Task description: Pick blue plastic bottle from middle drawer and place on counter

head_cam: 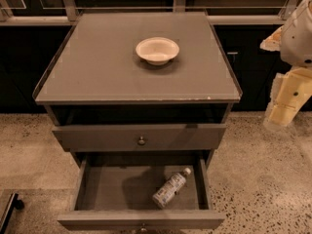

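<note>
The blue plastic bottle (170, 188) lies on its side in the open middle drawer (112, 189), right of centre, with its white cap pointing to the back right. The counter (97, 67) is the grey cabinet top above it. My gripper (285, 106) hangs at the right edge of the view, beside the cabinet's right side well above counter height. It is well apart from the bottle and the drawer, and nothing shows in it.
A white bowl (157, 50) stands on the counter, back of centre. The upper grey drawer front (141, 138) with a round knob sits above the open drawer. Speckled floor surrounds the cabinet. Dark cabinets and metal rails run along the back.
</note>
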Controlling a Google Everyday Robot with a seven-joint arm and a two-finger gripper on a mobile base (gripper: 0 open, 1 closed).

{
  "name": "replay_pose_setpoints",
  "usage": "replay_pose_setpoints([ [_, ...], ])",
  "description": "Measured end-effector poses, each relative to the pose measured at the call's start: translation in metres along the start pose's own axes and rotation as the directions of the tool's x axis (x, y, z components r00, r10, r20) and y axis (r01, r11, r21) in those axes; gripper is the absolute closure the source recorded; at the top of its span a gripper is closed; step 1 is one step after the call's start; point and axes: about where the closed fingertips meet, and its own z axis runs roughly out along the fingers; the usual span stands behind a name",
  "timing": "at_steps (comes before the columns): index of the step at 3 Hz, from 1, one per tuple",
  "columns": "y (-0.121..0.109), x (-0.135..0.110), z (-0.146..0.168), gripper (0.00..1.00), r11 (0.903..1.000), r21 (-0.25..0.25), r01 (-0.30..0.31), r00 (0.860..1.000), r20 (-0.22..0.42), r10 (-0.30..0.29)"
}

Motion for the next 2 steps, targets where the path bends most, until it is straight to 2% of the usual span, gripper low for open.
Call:
replay_pose_setpoints([
  [1, 0.000, 0.000, 0.000, 0.00, 1.0000, 0.000, 0.000, 1.000, 0.000, 0.000],
  [2, 0.007, 0.005, 0.018, 0.00, 0.9954, 0.011, -0.096, 0.995, 0.037, 0.095],
])
